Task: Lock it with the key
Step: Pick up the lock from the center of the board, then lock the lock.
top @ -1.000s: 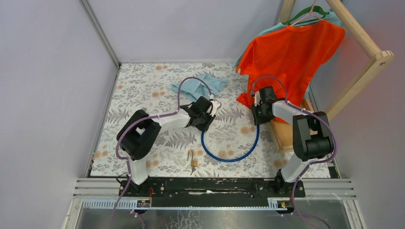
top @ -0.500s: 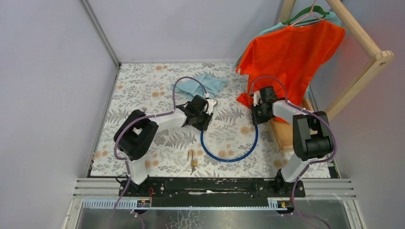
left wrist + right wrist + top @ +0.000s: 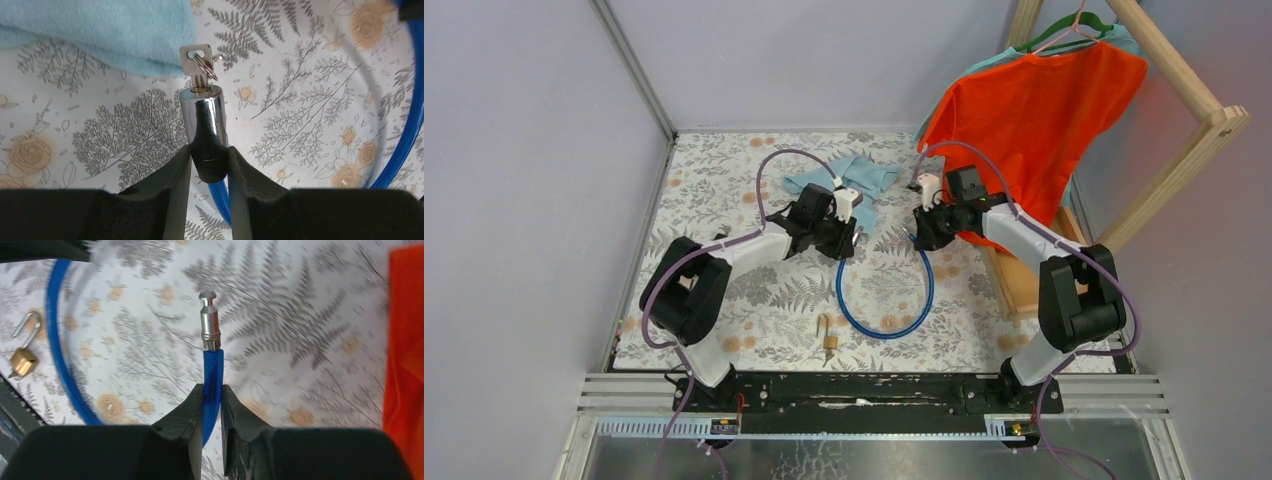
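Left gripper clamps the lock barrel, key sticking straight out its far end; right gripper pinches blue cable.

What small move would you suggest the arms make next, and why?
Probably bring the locking pin held by the right gripper toward the chrome lock barrel in the left gripper. The key already sits in the barrel, and both ends of the blue cable are gripped but apart, so mating them likely comes first.

The key has its blade hidden inside the lock cylinder, the cylinder's lower end is partly covered by the left gripper, and the blue cable right of the cylinder is cut off by the picture's edge.
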`<state>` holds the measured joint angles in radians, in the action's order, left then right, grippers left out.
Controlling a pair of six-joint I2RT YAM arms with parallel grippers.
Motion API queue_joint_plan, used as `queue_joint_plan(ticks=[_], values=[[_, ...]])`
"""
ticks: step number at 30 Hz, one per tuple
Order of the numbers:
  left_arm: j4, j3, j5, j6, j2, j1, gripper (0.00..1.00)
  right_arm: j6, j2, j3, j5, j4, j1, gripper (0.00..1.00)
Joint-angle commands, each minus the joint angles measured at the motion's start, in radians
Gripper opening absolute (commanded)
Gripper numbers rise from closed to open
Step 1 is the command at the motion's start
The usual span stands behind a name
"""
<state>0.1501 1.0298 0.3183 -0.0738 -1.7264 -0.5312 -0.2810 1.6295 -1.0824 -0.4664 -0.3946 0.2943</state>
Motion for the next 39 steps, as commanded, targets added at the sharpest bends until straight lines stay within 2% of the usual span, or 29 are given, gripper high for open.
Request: queue_joint_plan(ticks=[1, 11, 20, 39], values=[[-0.169, 0.016, 0.025, -0.008, 0.044, -0.003, 0.0, -0.017, -0.013, -0.076, -0.101, 0.021, 0.063, 0.0], [-0.384, -0.065, -0.046, -0.043, 0.11, -0.009, 0.0, -0.014, 0.093, -0.151, -0.139, 0.054, 0.151, 0.0], [-0.415, -0.101, -0.146, 0.002, 0.136, -0.072, 0.0, -0.001, 0.132, -0.185, -0.19, 0.041, 0.171, 0.0], [-0.436, -0.13, -0.188, 0.049, 0.134, -0.119, 0.0, -0.009, 0.077, -0.115, -0.211, 0.069, 0.17, 0.0]])
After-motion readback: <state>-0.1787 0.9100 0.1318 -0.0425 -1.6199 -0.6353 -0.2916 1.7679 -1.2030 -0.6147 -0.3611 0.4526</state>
